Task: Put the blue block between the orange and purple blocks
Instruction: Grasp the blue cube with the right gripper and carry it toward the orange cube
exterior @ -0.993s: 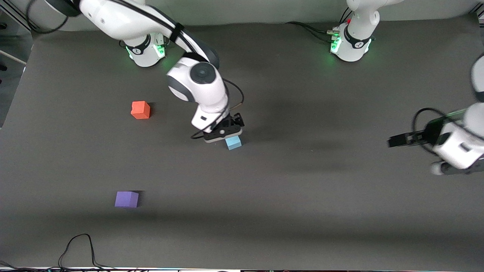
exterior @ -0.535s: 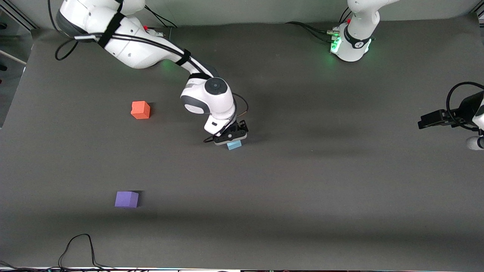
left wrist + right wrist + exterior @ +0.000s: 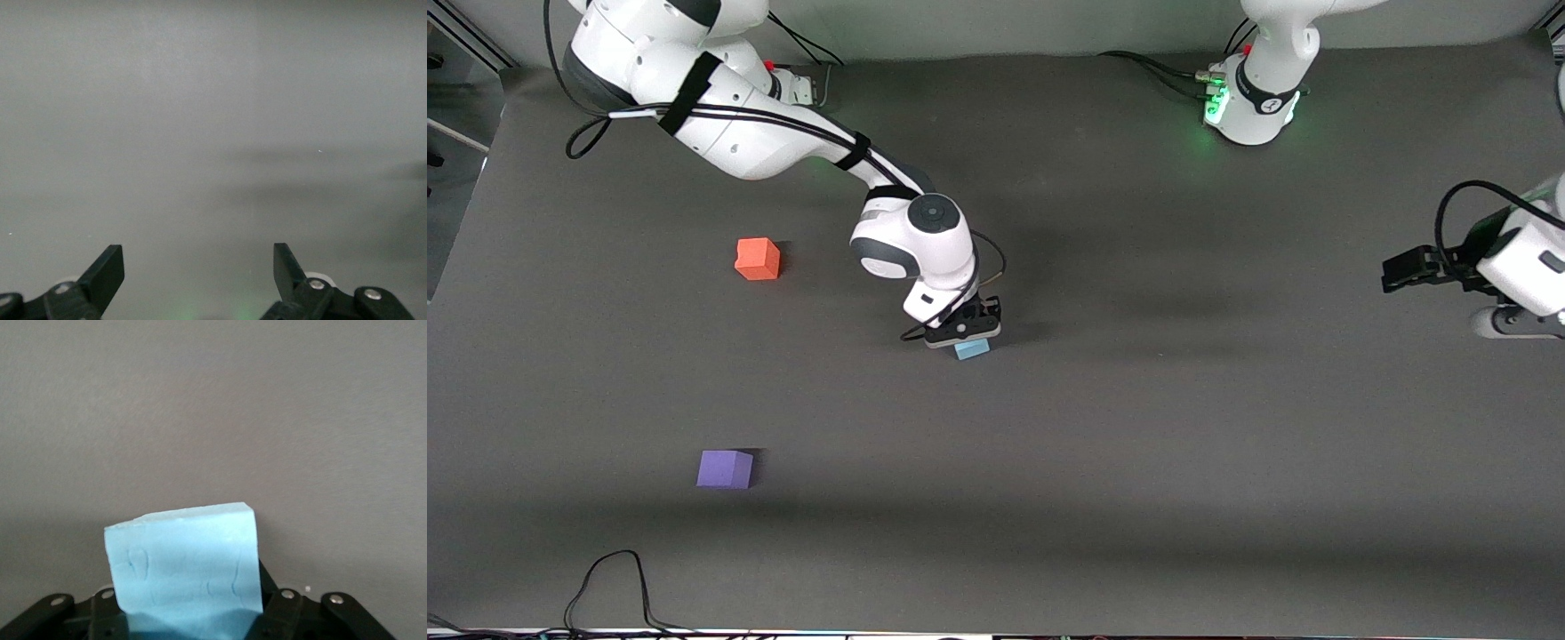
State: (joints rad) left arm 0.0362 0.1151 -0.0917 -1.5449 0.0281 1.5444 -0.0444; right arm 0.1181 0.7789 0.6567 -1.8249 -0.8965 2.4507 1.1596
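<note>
The light blue block [image 3: 973, 348] sits mid-table, partly under my right gripper [image 3: 963, 334]. In the right wrist view the blue block [image 3: 183, 570] fills the space between the jaws of the right gripper [image 3: 187, 617], which press on its sides and crease the foam. The orange block [image 3: 758, 259] lies toward the right arm's end of the table. The purple block [image 3: 725, 468] is nearer the front camera than the orange one. My left gripper [image 3: 1398, 270] is open and empty over the left arm's end of the table; its wrist view [image 3: 197, 267] shows only bare table.
A dark grey mat [image 3: 1138, 427] covers the table. A black cable [image 3: 614, 578] loops at the table's near edge, closer to the camera than the purple block. The two arm bases [image 3: 1254, 98] stand along the back edge.
My right gripper has come down over the blue block and closed on it; the block shifted slightly. My left arm has swung a little outward over its end of the table.
</note>
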